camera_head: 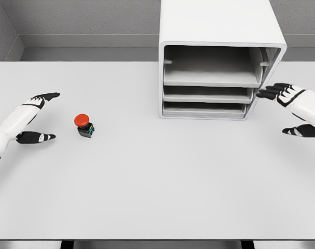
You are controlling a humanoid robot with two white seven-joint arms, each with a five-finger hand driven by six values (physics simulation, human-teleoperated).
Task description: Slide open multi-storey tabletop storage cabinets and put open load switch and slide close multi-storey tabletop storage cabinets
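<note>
A white counter (157, 197) fills most of the frame, seen from above and in front. At the upper right stands a white storage cabinet (219, 57) with three stacked levels; its drawers (206, 93) appear pushed in, none drawn forward over the counter. At the left of the middle, well apart from the cabinet, sits the load switch (84, 125), a small dark block with a round red button on top, upright on the counter. The left hand (36, 116) enters from the left edge, fingers spread and holding nothing, near the switch but not touching it. The right hand (292, 109) enters from the right edge, also spread and holding nothing, its dark fingertips (266, 93) just beside the cabinet's right front corner, level with the middle drawer. The task seems to be at its first step, opening a drawer, with nothing yet done. The next move likely calls for the right hand to catch a drawer front and draw it toward the viewer, leaving room for the switch to go in.
</note>
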